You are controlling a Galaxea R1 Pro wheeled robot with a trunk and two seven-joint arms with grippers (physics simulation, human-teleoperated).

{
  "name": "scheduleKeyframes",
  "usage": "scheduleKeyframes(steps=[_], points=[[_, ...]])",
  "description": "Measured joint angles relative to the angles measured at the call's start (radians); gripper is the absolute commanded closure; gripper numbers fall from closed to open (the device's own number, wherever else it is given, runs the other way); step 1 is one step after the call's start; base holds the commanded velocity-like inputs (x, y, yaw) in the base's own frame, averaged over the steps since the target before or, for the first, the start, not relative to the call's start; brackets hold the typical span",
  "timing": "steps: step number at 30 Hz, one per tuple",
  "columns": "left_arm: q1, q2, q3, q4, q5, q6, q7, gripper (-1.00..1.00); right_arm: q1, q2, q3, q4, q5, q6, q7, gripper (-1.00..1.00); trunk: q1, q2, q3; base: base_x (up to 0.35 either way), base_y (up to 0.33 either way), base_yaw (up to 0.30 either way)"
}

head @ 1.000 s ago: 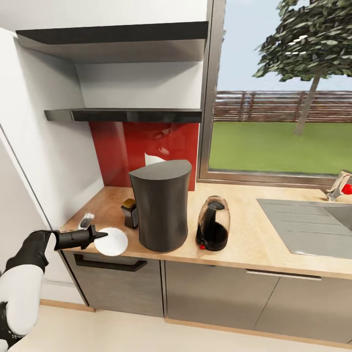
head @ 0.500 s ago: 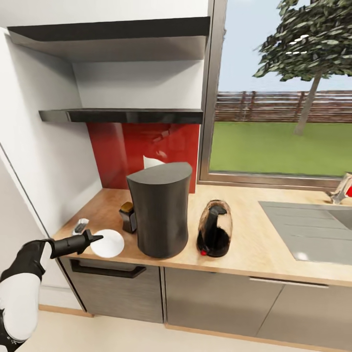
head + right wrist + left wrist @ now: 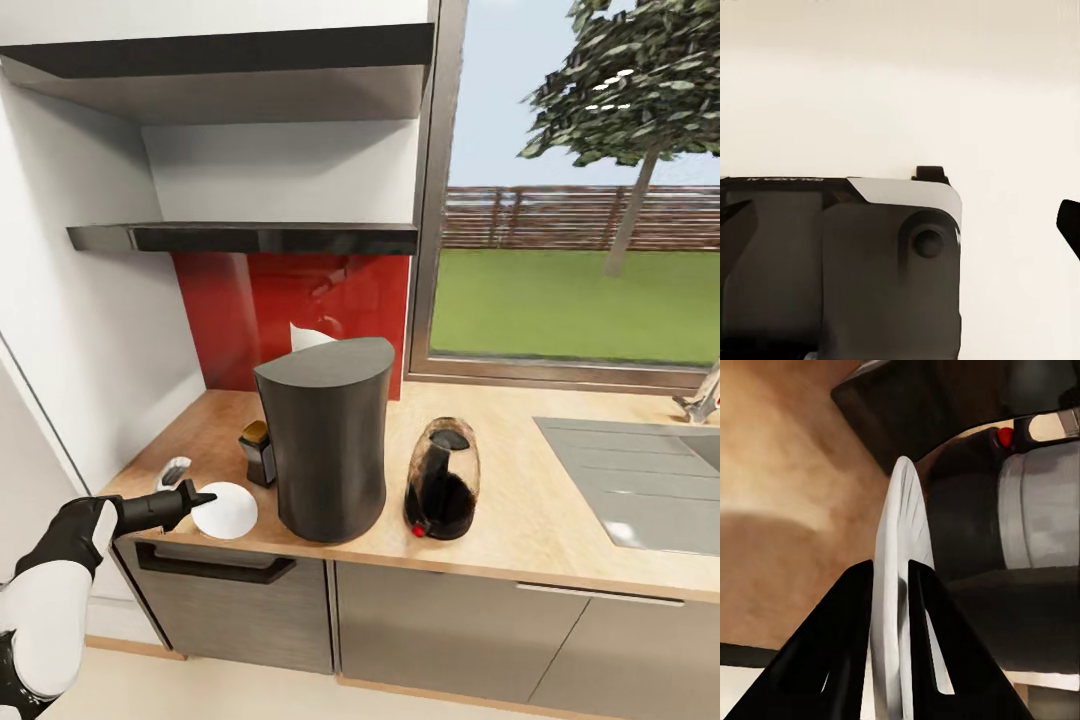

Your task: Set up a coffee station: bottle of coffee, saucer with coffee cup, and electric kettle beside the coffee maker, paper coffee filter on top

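Observation:
The dark coffee maker [image 3: 325, 440] stands on the wooden countertop [image 3: 520, 500]. Left of it lies the white saucer [image 3: 230, 512] at the counter's front edge, and my left gripper [image 3: 200, 496] is shut on its rim; the left wrist view has a finger [image 3: 847, 645] on each side of the saucer [image 3: 898, 585]. A small coffee bottle [image 3: 257, 451] stands between the saucer and the maker. The coffee cup [image 3: 172, 472] sits just behind my gripper. The electric kettle [image 3: 440, 478] stands right of the maker. A white paper filter [image 3: 303, 336] peeks from behind the maker's top.
Two dark wall shelves [image 3: 250, 237] hang above the counter, with a red backsplash [image 3: 300, 300] below. A steel sink [image 3: 640, 480] lies at the right under the window. Cabinet fronts with a black handle [image 3: 215, 570] sit below. The right wrist view faces the robot's own dark body [image 3: 840, 262].
The head view has shifted a little, so the whole scene has slid. My left gripper keeps its hold on the saucer, which stays beside the coffee maker.

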Motion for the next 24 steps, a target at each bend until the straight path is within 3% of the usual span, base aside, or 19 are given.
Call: scheduleKeyframes(steps=[14,18,24], points=[[0.016,-0.005,-0.001,0.039,-0.005,-0.004,0.003,1.00,0.000,0.000,0.000,0.000,0.000,0.000,0.000,-1.00,0.000,0.000,0.000,0.045,0.000,0.000],[0.029,-0.004,0.001,0.050,0.000,-0.083,0.012,1.00,0.000,0.000,0.000,0.000,0.000,0.000,0.000,-1.00,0.000,0.000,0.000,0.005,0.000,0.000],[0.030,-0.005,0.002,0.051,0.001,-0.100,0.018,1.00,0.000,0.000,0.000,0.001,0.001,0.000,0.000,-1.00,0.000,0.000,0.000,0.082,0.000,0.000]])
